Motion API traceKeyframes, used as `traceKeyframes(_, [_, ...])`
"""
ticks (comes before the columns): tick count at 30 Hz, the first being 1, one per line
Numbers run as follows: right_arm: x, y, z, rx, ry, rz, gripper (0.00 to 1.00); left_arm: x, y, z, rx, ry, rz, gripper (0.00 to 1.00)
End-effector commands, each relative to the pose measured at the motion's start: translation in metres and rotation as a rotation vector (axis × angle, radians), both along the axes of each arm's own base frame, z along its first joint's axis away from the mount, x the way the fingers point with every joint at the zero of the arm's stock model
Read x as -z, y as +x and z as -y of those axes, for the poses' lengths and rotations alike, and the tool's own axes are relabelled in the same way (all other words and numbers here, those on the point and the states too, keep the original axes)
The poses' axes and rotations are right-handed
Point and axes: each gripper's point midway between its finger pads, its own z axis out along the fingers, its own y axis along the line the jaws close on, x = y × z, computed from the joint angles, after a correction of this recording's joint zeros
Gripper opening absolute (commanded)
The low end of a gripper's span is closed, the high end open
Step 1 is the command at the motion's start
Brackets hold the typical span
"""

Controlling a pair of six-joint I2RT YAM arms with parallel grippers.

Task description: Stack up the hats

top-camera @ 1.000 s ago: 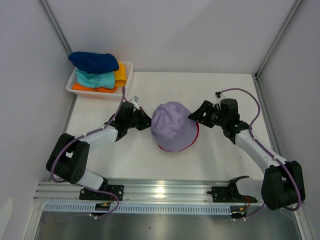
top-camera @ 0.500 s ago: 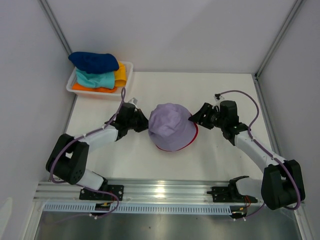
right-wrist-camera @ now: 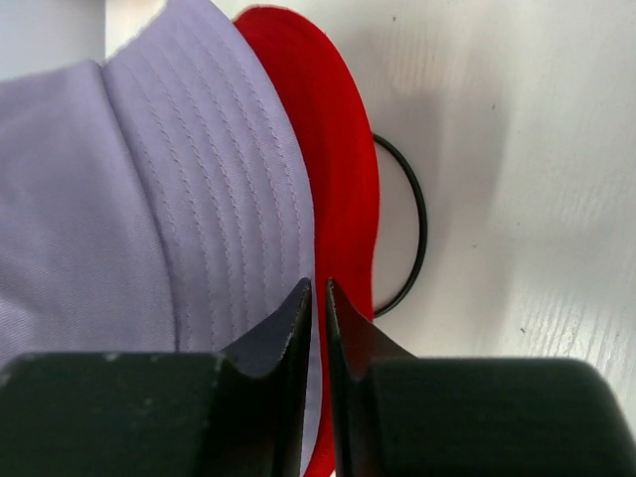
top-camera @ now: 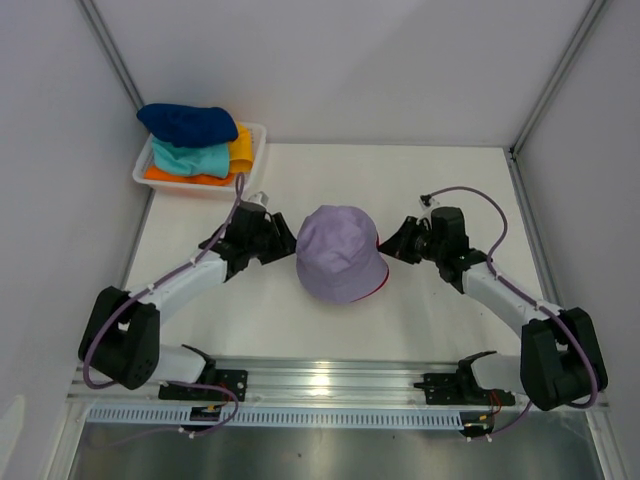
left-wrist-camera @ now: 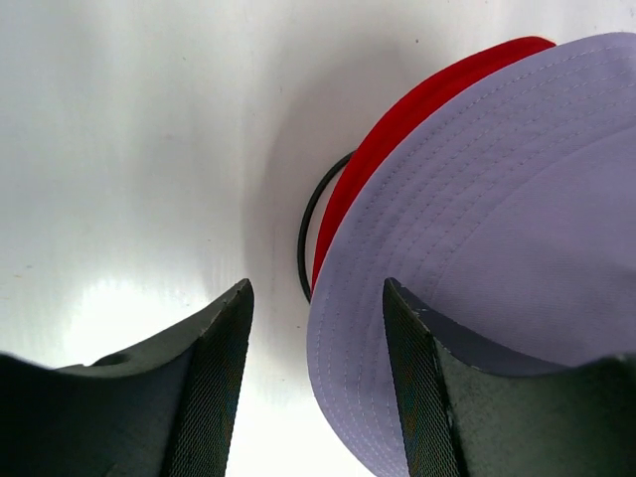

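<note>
A lilac hat (top-camera: 340, 255) sits over a red hat (top-camera: 379, 286) in the middle of the table, with only the red brim showing at its right edge. My left gripper (top-camera: 286, 241) is open at the hat's left side; the lilac brim (left-wrist-camera: 497, 199) reaches partly between its fingers, above the red brim (left-wrist-camera: 417, 99). My right gripper (top-camera: 389, 245) is at the hat's right side. Its jaws (right-wrist-camera: 318, 286) are pinched on the edge of the lilac brim (right-wrist-camera: 149, 199), beside the red brim (right-wrist-camera: 338, 149).
A black wire ring (left-wrist-camera: 306, 229) of the stand shows under the red hat, also in the right wrist view (right-wrist-camera: 417, 219). A white basket (top-camera: 256, 134) at the back left holds dark blue (top-camera: 188, 122), teal (top-camera: 190, 158), yellow (top-camera: 242, 148) and orange (top-camera: 180, 177) hats.
My left gripper has opened and let go of the lilac brim. My right gripper has closed on the brim. The lilac hat has settled lower over the red one, hiding more of it.
</note>
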Motion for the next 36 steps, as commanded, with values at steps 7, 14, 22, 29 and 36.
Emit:
traceKeyframes(7, [0.036, -0.003, 0.000, -0.010, -0.084, -0.034, 0.10, -0.061, 0.019, -0.024, -0.048, 0.115, 0.155, 0.67])
traceKeyframes(14, [0.043, 0.001, 0.015, 0.008, -0.204, -0.053, 0.23, -0.107, 0.028, -0.055, -0.106, 0.140, 0.219, 0.85])
traceKeyframes(22, [-0.007, 0.021, 0.088, 0.170, -0.227, -0.049, 0.65, -0.172, 0.022, -0.103, -0.169, 0.259, 0.356, 0.97])
traceKeyframes(29, [-0.065, 0.008, 0.059, 0.125, 0.136, 0.093, 0.93, -0.190, 0.018, -0.122, -0.221, 0.286, 0.377, 1.00])
traceKeyframes(36, [-0.053, -0.014, 0.026, 0.172, 0.229, 0.083, 0.95, -0.187, 0.015, -0.115, -0.197, 0.249, 0.366, 0.99])
